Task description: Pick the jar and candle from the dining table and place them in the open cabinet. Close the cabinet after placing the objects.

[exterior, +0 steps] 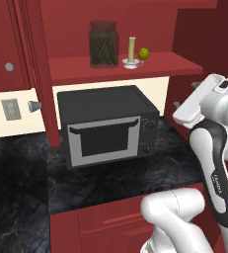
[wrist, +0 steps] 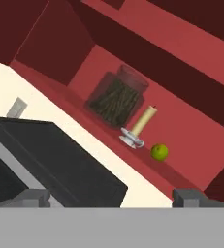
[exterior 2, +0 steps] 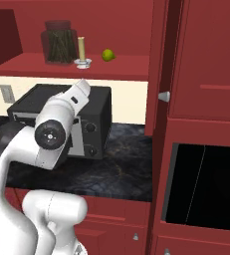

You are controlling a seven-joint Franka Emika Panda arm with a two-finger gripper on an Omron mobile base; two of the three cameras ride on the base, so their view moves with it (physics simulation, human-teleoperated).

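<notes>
**Jar and candle on the cabinet shelf, gripper empty and spread wide**

Nearest to you, the gripper point(wrist: 111, 196) holds nothing: in the hand view its two dark fingertips point(wrist: 32, 197) stand far apart at the bottom, with nothing between them. In the left base view the white arm bends up at the right, its hand end reaching toward the right side of the cabinet; from there you cannot make out the fingers clearly.

Just beyond the arm you see the black marbled counter point(exterior: 21, 168), with red drawer fronts point(exterior: 110, 222) below its edge. A black microwave point(exterior: 108, 126) sits on that counter, directly under the shelf. Behind it, on the cream wall, there is a grey switch plate point(exterior: 10, 109).

Above the microwave, the cabinet point(exterior: 115, 64) stands with its left door point(exterior: 36, 64) swung outward, edge toward you, a silver knob point(exterior: 34, 105) low on it. On the red inner shelf the jar point(exterior: 103, 43) stands upright at the left, packed with dark sticks. Just to its right the candle point(exterior: 131, 52) stands upright in its white saucer holder, near the jar but apart from it, as far as the hand view lets you judge. A small green ball point(exterior: 144, 53) rests just right of the candle.

In the right base view, a tall red unit with a dark oven opening point(exterior 2: 206, 187) stands to the right of the cabinet.
</notes>
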